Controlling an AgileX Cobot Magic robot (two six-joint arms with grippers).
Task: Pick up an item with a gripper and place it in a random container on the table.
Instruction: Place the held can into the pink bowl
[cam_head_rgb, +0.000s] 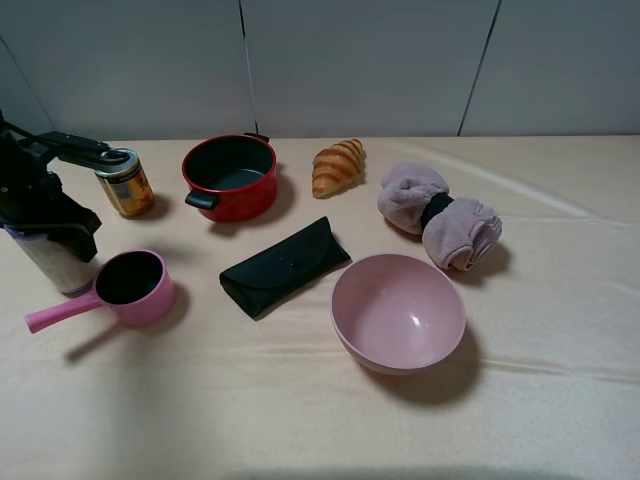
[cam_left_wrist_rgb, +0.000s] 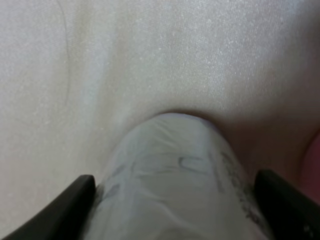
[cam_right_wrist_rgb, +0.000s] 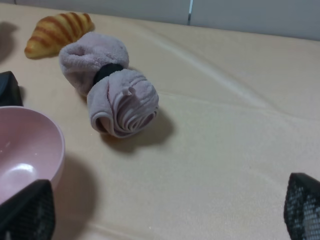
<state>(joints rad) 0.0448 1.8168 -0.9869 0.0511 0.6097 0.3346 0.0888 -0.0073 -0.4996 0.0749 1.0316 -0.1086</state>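
Observation:
The item, a white speckled cylinder (cam_head_rgb: 56, 263), stands at the far left of the table beside the small pink saucepan. Its wrapped top is hidden under my left gripper (cam_head_rgb: 45, 232). In the left wrist view the white cylinder (cam_left_wrist_rgb: 175, 170) fills the gap of the left gripper (cam_left_wrist_rgb: 175, 212), with a black finger (cam_left_wrist_rgb: 75, 200) pressed against each side. The container, a wide plain pink bowl (cam_head_rgb: 342, 290), sits right of centre near the front; its rim (cam_right_wrist_rgb: 52, 132) shows in the right wrist view. My right gripper (cam_right_wrist_rgb: 165, 212) is open and empty, near the bowl.
A pink long-handled saucepan (cam_head_rgb: 130, 280), a gold-labelled can (cam_head_rgb: 126, 185), a red pot (cam_head_rgb: 232, 178), a black glasses case (cam_head_rgb: 285, 265), a croissant (cam_head_rgb: 338, 166) and a rolled mauve towel (cam_head_rgb: 440, 215) stand around the table.

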